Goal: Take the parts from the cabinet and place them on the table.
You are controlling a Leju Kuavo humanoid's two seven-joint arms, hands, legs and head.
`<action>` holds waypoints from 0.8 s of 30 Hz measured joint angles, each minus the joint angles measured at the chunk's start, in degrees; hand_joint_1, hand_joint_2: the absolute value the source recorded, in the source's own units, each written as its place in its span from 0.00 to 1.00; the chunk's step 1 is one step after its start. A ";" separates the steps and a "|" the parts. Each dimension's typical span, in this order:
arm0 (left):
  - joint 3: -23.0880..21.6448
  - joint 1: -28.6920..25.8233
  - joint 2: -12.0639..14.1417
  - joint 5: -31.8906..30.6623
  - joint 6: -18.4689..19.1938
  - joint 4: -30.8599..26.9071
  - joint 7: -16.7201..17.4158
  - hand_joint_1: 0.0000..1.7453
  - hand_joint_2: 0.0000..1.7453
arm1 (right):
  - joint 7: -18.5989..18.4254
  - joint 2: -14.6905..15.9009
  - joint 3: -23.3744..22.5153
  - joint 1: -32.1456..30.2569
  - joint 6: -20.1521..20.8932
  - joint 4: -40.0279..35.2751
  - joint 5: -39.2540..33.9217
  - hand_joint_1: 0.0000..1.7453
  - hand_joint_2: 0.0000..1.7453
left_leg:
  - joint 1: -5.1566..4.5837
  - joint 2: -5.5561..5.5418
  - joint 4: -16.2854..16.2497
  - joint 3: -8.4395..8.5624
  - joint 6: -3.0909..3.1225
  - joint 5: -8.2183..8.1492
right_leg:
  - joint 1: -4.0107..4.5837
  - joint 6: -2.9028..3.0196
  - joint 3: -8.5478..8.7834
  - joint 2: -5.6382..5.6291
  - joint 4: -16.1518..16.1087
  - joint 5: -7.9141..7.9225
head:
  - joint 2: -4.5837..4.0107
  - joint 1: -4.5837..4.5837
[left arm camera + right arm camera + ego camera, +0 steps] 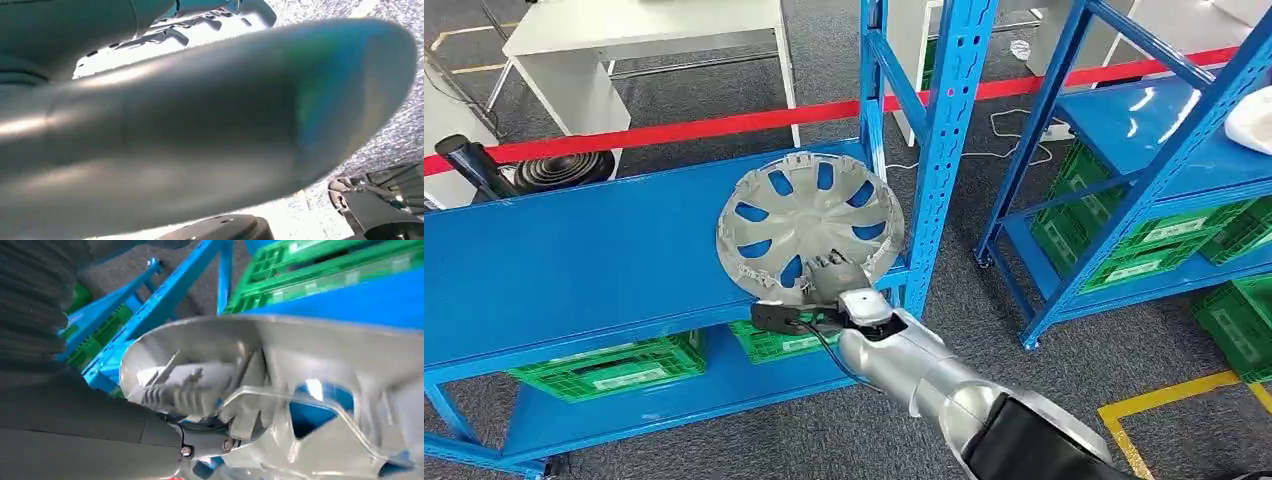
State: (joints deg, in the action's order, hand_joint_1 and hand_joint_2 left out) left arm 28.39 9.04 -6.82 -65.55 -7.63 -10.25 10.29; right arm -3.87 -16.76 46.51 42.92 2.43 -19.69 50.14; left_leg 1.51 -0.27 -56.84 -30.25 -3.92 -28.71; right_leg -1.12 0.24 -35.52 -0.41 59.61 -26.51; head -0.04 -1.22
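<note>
Blue shelf [574, 250] front edge: right hand [829, 275] grasping hubcap [809, 215] rim; left hand unclear.

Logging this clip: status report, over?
Right hand grips the hubcap at its near rim. Hubcap on blue shelf. Blue upright close beside it. Left hand state unclear.

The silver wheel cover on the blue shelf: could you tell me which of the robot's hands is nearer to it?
Right. The right hand grips the wheel cover at its near rim. The left hand is away from it, blurred in its wrist view above grey floor.
</note>
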 joint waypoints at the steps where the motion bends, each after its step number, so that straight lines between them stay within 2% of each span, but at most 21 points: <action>1: 0.00 0.00 0.00 0.00 -0.06 -0.02 -0.17 0.00 0.00 | -0.31 0.04 0.13 -0.02 0.35 0.07 0.20 0.00 1.00 | 0.00 0.00 0.00 0.01 0.00 0.00 | 0.00 0.00 0.00 0.00 0.00 0.00 | 0.00 -0.02; 3: 0.00 0.00 0.00 0.00 -0.17 -0.04 -0.22 0.00 0.00 | -0.76 0.11 0.33 -0.03 0.76 0.42 0.59 0.03 1.00 | 0.00 -0.01 0.00 0.04 0.02 -0.01 | 0.00 -0.01 0.06 0.00 -0.02 -0.01 | 0.00 0.00; 4: 0.02 0.00 0.00 0.00 -0.20 -0.04 -0.20 0.00 0.00 | -0.92 0.15 0.42 -0.02 0.92 0.55 0.79 0.23 1.00 | 0.00 -0.01 0.00 0.07 0.03 -0.02 | 0.00 -0.02 0.10 0.01 -0.04 -0.01 | 0.00 0.00; 14: 0.00 0.01 0.00 -0.26 -0.20 -0.07 0.15 0.00 0.00 | -1.68 0.79 0.48 0.06 1.42 0.81 0.76 0.23 1.00 | -0.01 0.00 -0.01 0.38 0.15 -0.10 | 0.00 -0.06 0.51 0.01 -0.15 -0.04 | 0.00 0.00; 15: 0.02 0.00 0.00 -0.26 -0.20 -0.07 0.15 0.00 0.00 | -1.68 0.83 0.48 0.06 1.44 0.83 0.76 0.97 1.00 | -0.01 0.00 -0.01 0.42 0.15 -0.10 | 0.00 -0.06 0.55 0.01 -0.17 -0.04 | 0.00 0.00; 16: 0.00 0.00 0.00 -0.26 -0.20 -0.07 0.15 0.00 0.00 | -1.68 0.85 0.48 0.06 1.44 0.85 0.74 1.00 1.00 | -0.01 -0.01 -0.01 0.43 0.15 -0.10 | 0.00 -0.06 0.57 0.02 -0.17 -0.04 | 0.00 0.00; 24: 0.00 0.05 0.00 -0.31 -0.20 -0.13 0.33 0.00 0.00 | -1.88 1.09 0.48 0.44 1.16 0.83 0.68 1.00 1.00 | -0.01 0.01 0.00 0.73 0.23 -0.16 | 0.01 -0.12 0.87 0.00 -0.23 -0.08 | 0.00 0.00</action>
State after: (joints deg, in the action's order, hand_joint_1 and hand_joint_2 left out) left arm 28.39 9.09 -6.82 -65.85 -7.82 -10.38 10.62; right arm -5.75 -15.67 46.99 43.36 3.58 -18.86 50.82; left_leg 1.49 -0.26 -56.84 -29.52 -3.70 -28.86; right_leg -1.12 0.12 -34.65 -0.41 59.37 -26.59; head -0.04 -1.22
